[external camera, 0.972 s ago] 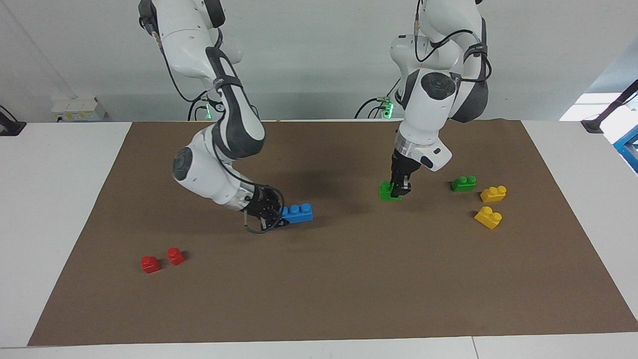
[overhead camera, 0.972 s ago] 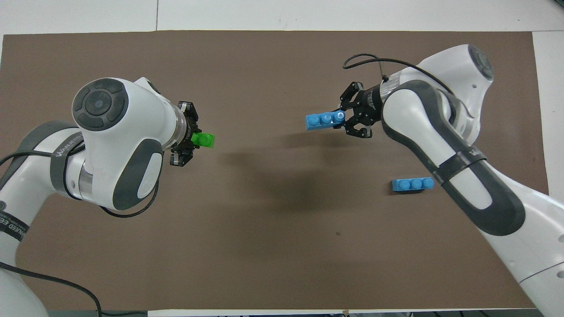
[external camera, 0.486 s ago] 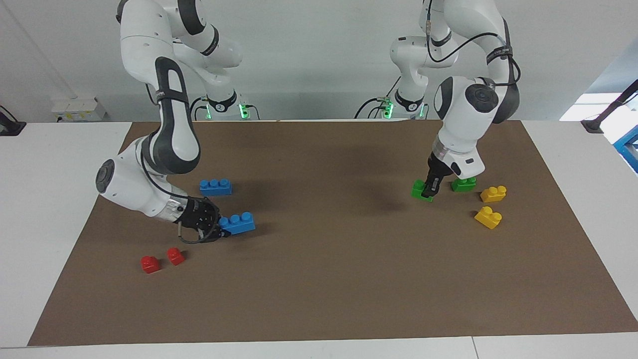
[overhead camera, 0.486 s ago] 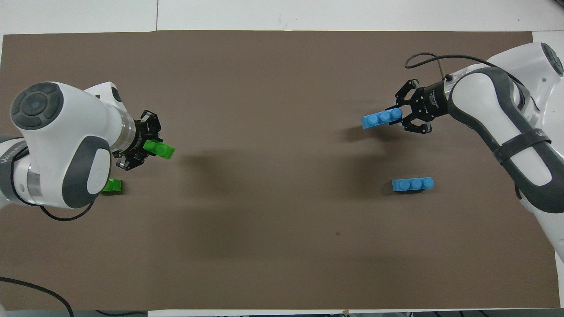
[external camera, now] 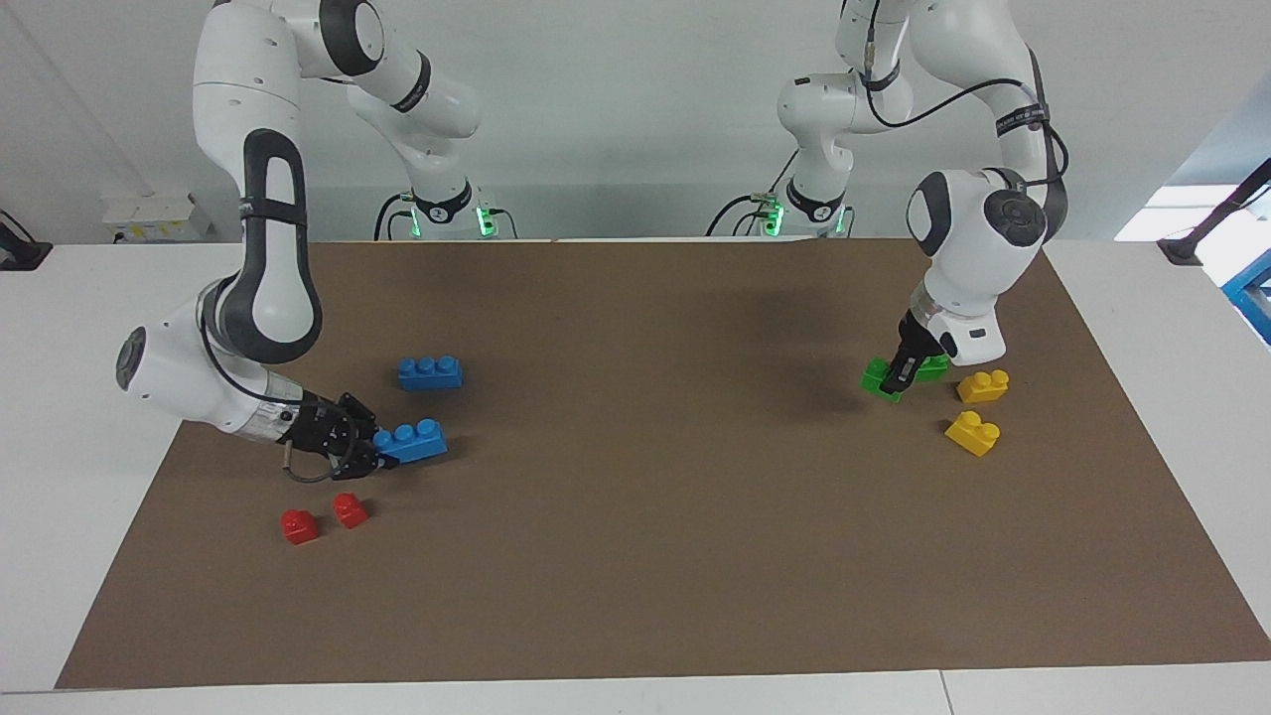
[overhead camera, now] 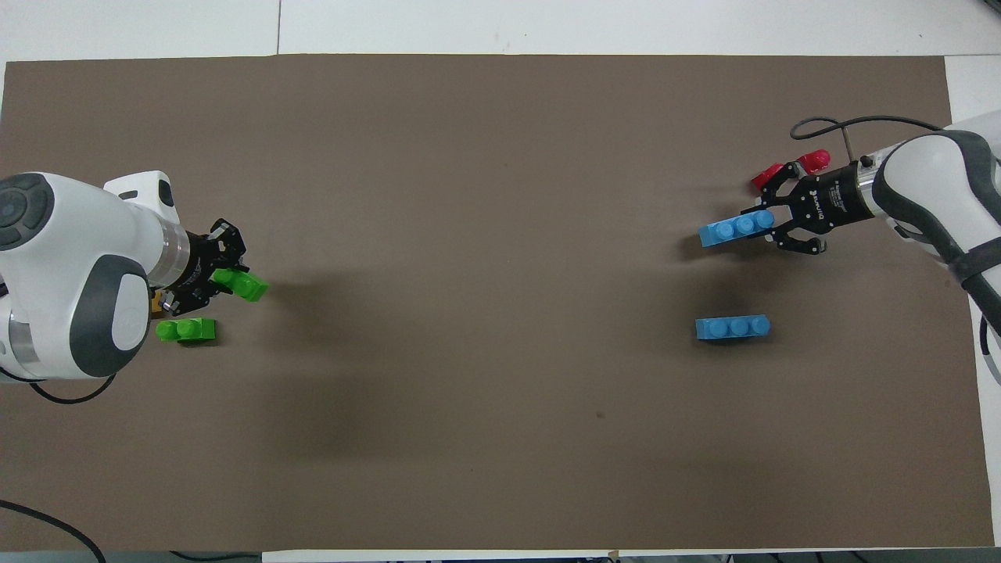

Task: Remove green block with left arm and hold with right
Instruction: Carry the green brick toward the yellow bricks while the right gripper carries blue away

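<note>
Green block (external camera: 878,378) is pinched in the left gripper (external camera: 899,377), low over the mat (external camera: 635,556) near the left arm's end, just beside a second green block (overhead camera: 188,329) and near two yellow bricks (external camera: 973,432). Right gripper (external camera: 372,455) clamps a blue brick (external camera: 412,442) by one end, near the right arm's end, close to two red bricks (external camera: 323,518) and another blue brick (external camera: 430,372).

green block (external camera: 878,378), blue bricks (external camera: 430,371), yellow bricks (external camera: 972,432), brown mat (external camera: 655,556).

Robotics lab, two white arms (external camera: 248,248) bolted by a white table (external camera: 99,397); brown mat (external camera: 635,556), bare wall
</note>
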Robot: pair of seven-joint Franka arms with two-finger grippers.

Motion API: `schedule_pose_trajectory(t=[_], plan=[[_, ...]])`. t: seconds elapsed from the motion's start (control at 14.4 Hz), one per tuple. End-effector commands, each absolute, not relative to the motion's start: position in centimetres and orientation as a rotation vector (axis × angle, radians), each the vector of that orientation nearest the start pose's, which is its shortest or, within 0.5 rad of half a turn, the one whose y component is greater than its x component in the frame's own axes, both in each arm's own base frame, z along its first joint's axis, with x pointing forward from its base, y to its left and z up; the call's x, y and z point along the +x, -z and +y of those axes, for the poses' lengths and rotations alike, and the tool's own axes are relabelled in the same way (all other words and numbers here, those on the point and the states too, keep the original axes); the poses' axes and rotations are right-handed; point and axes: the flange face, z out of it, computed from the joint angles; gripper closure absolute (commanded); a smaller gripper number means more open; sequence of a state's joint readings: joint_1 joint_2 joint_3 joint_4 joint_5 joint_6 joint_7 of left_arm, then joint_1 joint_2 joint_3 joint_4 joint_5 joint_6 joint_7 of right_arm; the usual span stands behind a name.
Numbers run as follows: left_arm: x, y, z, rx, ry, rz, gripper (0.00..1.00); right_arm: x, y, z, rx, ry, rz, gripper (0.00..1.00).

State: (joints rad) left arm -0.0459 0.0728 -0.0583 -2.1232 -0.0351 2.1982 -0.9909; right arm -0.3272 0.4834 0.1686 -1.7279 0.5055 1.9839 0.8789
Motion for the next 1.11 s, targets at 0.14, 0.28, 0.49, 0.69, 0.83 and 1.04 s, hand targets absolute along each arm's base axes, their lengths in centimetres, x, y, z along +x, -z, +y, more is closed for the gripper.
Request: schedule_pose_trajectory(t=[0.14,0.28,0.49,0.69,0.83,1.04], plan=[[55.2,-34.3,-3.6,-2.856,0.019,-1.440,1.00,61.9,-29.1,-8.9,-2.182,-0.538,1.620,1.00],[55.4,-33.8,-3.4,-2.856,0.028,-1.447,1.00,61.7,-28.4,-8.1,-2.153,-0.535,1.685,1.00],[56.0,-32.5,-2.9,-2.852,0.034,-1.461,1.00,62.0,-27.7,-6.3,-2.087,-0.504,1.807,1.00],[56.3,-31.5,-2.9,-2.852,0.031,-1.463,1.00,61.8,-27.3,-5.0,-2.061,-0.494,1.856,1.00],[56.3,-30.9,-2.9,-2.859,0.026,-1.443,1.00,61.5,-26.9,-4.9,-2.058,-0.498,1.869,1.00],[56.5,-30.7,-1.6,-2.889,0.036,-1.387,1.00,61.1,-26.7,-4.9,-2.108,-0.483,1.805,0.47]])
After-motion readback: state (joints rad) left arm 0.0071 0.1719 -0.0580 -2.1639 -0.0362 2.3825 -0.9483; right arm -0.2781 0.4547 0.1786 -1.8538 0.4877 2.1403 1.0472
